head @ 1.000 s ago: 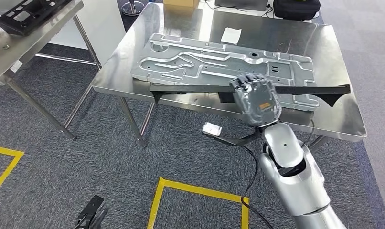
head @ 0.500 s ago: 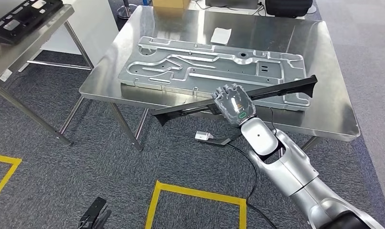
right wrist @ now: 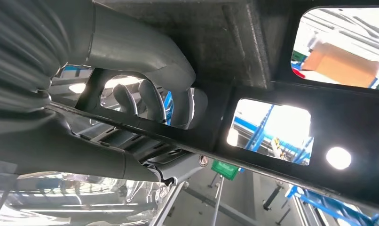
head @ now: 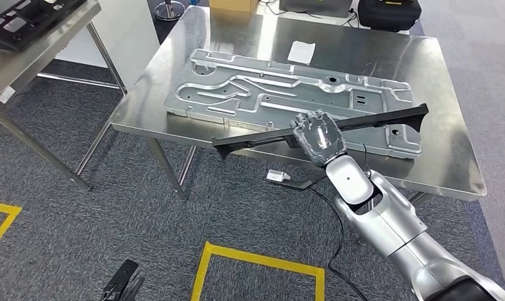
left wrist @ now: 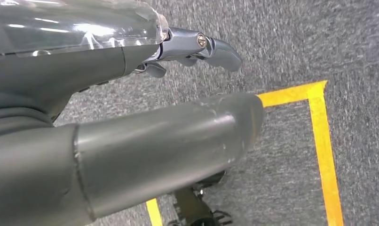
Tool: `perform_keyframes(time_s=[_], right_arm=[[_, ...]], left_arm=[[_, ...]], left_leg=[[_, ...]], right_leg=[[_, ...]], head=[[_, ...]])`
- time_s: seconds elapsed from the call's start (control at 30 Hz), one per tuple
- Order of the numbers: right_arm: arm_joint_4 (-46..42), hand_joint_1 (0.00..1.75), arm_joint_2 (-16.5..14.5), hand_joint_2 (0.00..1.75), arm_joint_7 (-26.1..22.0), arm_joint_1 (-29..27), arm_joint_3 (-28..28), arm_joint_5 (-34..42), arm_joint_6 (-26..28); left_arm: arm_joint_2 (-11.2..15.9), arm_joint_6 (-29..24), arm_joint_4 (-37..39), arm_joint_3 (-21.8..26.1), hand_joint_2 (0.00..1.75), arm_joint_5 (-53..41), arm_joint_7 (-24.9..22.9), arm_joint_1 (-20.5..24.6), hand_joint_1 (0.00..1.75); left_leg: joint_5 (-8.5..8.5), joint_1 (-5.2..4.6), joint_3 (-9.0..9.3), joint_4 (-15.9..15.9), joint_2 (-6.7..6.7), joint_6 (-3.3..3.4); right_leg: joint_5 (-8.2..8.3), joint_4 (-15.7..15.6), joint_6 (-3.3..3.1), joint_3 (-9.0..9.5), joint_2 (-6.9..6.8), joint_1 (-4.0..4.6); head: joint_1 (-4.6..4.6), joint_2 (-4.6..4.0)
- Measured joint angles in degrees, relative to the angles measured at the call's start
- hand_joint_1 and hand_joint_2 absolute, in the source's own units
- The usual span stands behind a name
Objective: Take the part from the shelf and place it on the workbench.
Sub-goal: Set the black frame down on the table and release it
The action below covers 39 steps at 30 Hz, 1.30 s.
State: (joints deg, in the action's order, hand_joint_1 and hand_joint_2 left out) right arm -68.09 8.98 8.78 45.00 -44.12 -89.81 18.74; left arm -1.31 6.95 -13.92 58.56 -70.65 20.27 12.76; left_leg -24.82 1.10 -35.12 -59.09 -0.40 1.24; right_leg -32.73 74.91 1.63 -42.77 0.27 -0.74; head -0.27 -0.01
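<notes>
Right robot hand (head: pixel 317 136), part (head: pixel 262 136) now farther right

The head view looks forward and down from high on the robot, taking in the steel workbench (head: pixel 450 135) ahead, the grey carpet (head: pixel 81 232) near its legs and the right hand (head: pixel 317 135) holding the long black part (head: pixel 375 119). The right wrist view sits very close behind that hand, looking up along the part's underside (right wrist: pixel 319 108); these 2 views share it. The left wrist view looks down past the left hand (left wrist: pixel 131 146) at carpet and yellow tape (left wrist: pixel 321 136), also seen from the head.
</notes>
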Motion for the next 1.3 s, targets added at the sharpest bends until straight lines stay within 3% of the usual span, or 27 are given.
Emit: perform_keyframes(time_s=[0.03, 0.1, 0.13, 0.17, 0.27, 0.33, 0.43, 0.47, 0.5, 0.6, 0.63, 0.73, 0.8, 0.87, 0.93, 1.03, 1.07, 1.1, 1.13, 1.2, 1.23, 1.3], right_arm=[[0.0, 1.75, 0.3, 1.75, 0.3, 0.1, 0.0, 0.0, 0.3], [-0.1, 1.75, 0.9, 1.75, 0.8, 0.4, 0.2, 0.0, 0.9], [-0.1, 1.75, 1.1, 1.75, 0.9, 0.7, 0.2, 0.0, 1.2], [-0.1, 1.75, 1.2, 1.75, 1.0, 0.9, 0.3, 0.0, 1.4], [-0.2, 1.75, 1.3, 1.75, 1.0, 1.0, 0.3, 0.0, 1.5], [-0.2, 1.75, 1.5, 1.75, 1.4, 1.1, 0.5, 0.0, 1.7], [-0.4, 1.75, 1.7, 1.75, 2.4, 1.2, 0.5, 0.0, 2.6], [-0.5, 1.75, 1.8, 1.75, 2.6, 1.1, 0.6, 0.0, 2.9], [-0.7, 1.75, 2.0, 1.75, 2.8, 1.1, 0.7, 0.0, 3.0], [-1.5, 1.75, 2.4, 1.75, 2.9, 0.9, 1.5, 0.0, 3.3], [-1.6, 1.75, 2.4, 1.75, 2.8, 0.9, 1.7, 0.0, 3.3], [-1.7, 1.75, 2.4, 1.75, 2.8, 0.9, 1.8, 0.0, 3.3], [-1.9, 1.75, 2.6, 1.75, 2.4, 0.9, 2.6, 0.0, 3.4], [-1.9, 1.75, 3.0, 1.75, 0.5, 0.2, 5.9, 0.0, 4.2], [-1.6, 1.75, 3.3, 1.75, -1.8, -0.5, 9.5, 0.0, 5.1], [0.0, 1.75, 3.3, 1.75, -3.3, -1.2, 11.6, 0.0, 5.6], [0.8, 1.75, 3.3, 1.75, -3.7, -1.5, 12.1, 0.0, 5.6], [1.6, 1.75, 3.3, 1.75, -4.1, -1.8, 12.4, 0.0, 5.7], [2.3, 1.75, 3.2, 1.75, -4.4, -2.0, 12.7, 0.0, 5.8], [3.8, 1.75, 2.9, 1.75, -4.9, -2.0, 13.5, 0.0, 6.3], [4.5, 1.75, 2.6, 1.75, -5.0, -1.9, 13.9, 0.0, 6.6], [5.7, 1.75, 2.2, 1.75, -5.3, -2.0, 14.5, 0.0, 7.0]], left_arm=[[0.0, 0.0, 0.0, 0.0, 0.0, 0.1, 0.0, -0.1, 0.0], [0.0, 0.0, 0.0, 0.0, 0.0, 0.2, 0.0, -0.3, 0.0], [0.0, 0.0, 0.0, 0.0, 0.0, 0.2, 0.0, -0.4, 0.0], [0.0, 0.0, 0.0, 0.0, 0.0, 0.2, 0.0, -0.4, 0.0], [0.0, 0.0, 0.0, -0.1, 0.0, 0.2, 0.0, -0.4, 0.0], [0.1, 0.0, 0.0, -0.1, 0.0, 0.2, 0.0, -0.4, 0.0], [0.2, -0.1, 0.0, -0.1, 0.0, 0.2, 0.0, -0.5, 0.0], [0.2, -0.1, 0.0, -0.1, 0.0, 0.2, 0.0, -0.6, 0.0], [0.2, -0.1, 0.1, -0.1, 0.0, 0.2, 0.0, -0.7, 0.0], [0.3, -0.1, 0.1, -0.1, 0.0, 0.4, 0.0, -0.8, 0.0], [0.3, -0.1, 0.1, -0.1, 0.0, 0.4, 0.0, -0.9, 0.0], [0.3, -0.1, 0.1, -0.1, 0.0, 0.4, 0.0, -0.9, 0.0], [0.4, -0.1, 0.1, -0.1, 0.0, 0.5, 0.0, -0.9, 0.0], [0.6, -0.2, 0.1, -0.1, 0.0, 0.9, 0.0, -1.1, 0.0], [0.7, -0.3, 0.1, -0.2, 0.0, 1.2, 0.1, -1.1, 0.0], [0.7, -0.3, 0.1, -0.2, 0.0, 1.3, 0.1, -1.0, 0.0], [0.7, -0.3, 0.1, -0.3, 0.0, 1.3, 0.1, -1.1, 0.0], [0.7, -0.3, 0.1, -0.3, 0.0, 1.3, 0.1, -1.1, 0.0], [0.7, -0.3, 0.1, -0.4, 0.0, 1.3, 0.1, -1.1, 0.0], [0.7, -0.3, 0.1, -0.6, 0.0, 1.4, 0.1, -0.9, 0.0], [0.7, -0.3, 0.1, -0.6, 0.0, 1.4, 0.1, -0.8, 0.0], [0.7, -0.3, 0.1, -0.6, 0.0, 1.5, 0.1, -0.7, 0.0]], left_leg=[[-0.3, 0.0, 0.4, 0.0, -0.07, -0.06], [-0.98, -0.08, 1.2, -0.1, -0.16, -0.39], [-1.27, -0.18, 1.4, -0.2, -0.18, -0.63], [-1.45, -0.27, 1.47, -0.1, -0.18, -0.9], [-1.81, -0.35, 1.63, 0.1, -0.08, -1.83], [-3.2, -0.29, 0.98, -2.0, 0.06, -2.4], [-7.25, -0.24, -4.37, -12.5, 0.14, -2.86], [-7.66, -0.24, -6.19, -15.3, 0.14, -2.92], [-6.91, -0.24, -7.17, -16.1, 0.14, -2.91], [-1.33, -0.25, -5.64, -10.1, 0.15, -2.6], [-0.35, -0.25, -5.07, -8.7, 0.15, -2.53], [0.31, -0.25, -4.63, -7.5, 0.15, -2.48], [1.57, -0.41, -3.4, -4.4, 0.15, -2.17], [1.88, -0.45, -1.68, -0.6, 0.09, -1.21], [1.17, -0.31, -0.7, 0.7, 0.04, -0.2], [0.67, -0.3, -0.08, 0.7, 0.01, 0.34], [0.45, -0.3, 0.15, 0.7, -0.03, 0.36], [0.2, -0.29, 0.44, 0.7, -0.1, 0.29], [-0.09, -0.29, 0.78, 0.6, -0.15, 0.16], [-0.8, -0.37, 1.4, 0.4, -0.23, -0.28], [-1.11, -0.45, 1.55, 0.3, -0.25, -0.58], [-1.5, -0.59, 1.69, 0.3, -0.25, -1.23]], right_leg=[[2.23, -2.0, -0.07, 0.4, -0.01, -0.05], [7.22, -9.5, -0.5, 3.17, -0.08, 0.06], [8.53, -12.8, -0.79, 4.46, -0.1, 0.2], [8.97, -14.7, -1.06, 5.24, -0.11, 0.37], [8.4, -15.9, -1.77, 5.84, -0.05, 0.43], [8.24, -16.5, -2.45, 6.58, -0.08, 0.12], [7.71, -16.6, -3.17, 7.5, -0.07, 0.12], [7.47, -16.6, -3.22, 7.73, -0.03, 0.17], [7.18, -16.5, -3.22, 7.98, 0.02, 0.21], [6.36, -16.2, -3.04, 8.81, 0.15, 0.24], [6.24, -16.2, -3.01, 8.95, 0.16, 0.24], [6.15, -16.1, -2.97, 9.06, 0.16, 0.24], [5.85, -16.1, -2.78, 9.23, 0.16, 0.36], [5.14, -15.7, -1.89, 9.11, 0.12, 0.53], [3.17, -12.1, -1.0, 7.25, 0.05, 0.46], [-0.39, -1.6, -0.47, 1.11, 0.02, 0.1], [-0.21, 0.1, -0.35, -0.3, 0.01, -0.03], [1.11, -0.3, -0.27, -0.77, -0.02, -0.19], [3.39, -3.0, -0.25, 0.0, -0.06, -0.34], [7.88, -10.8, -0.32, 3.22, -0.22, -0.47], [8.88, -13.6, -0.42, 4.54, -0.25, -0.39], [8.65, -15.5, -0.81, 5.49, -0.17, -0.08]], head=[[0.01, 0.0], [0.0, 0.0], [-0.02, 0.0], [-0.06, 0.0], [-0.1, 0.01], [-0.17, 0.0], [-0.28, 0.0], [-0.29, 0.0], [-0.28, 0.0], [-0.28, 0.0], [-0.28, 0.0], [-0.27, 0.0], [-0.23, -0.01], [-0.18, -0.01], [-0.08, 0.0], [0.02, 0.01], [0.05, 0.01], [0.08, 0.01], [0.09, 0.01], [0.09, -0.01], [0.09, -0.01], [0.05, 0.0]])
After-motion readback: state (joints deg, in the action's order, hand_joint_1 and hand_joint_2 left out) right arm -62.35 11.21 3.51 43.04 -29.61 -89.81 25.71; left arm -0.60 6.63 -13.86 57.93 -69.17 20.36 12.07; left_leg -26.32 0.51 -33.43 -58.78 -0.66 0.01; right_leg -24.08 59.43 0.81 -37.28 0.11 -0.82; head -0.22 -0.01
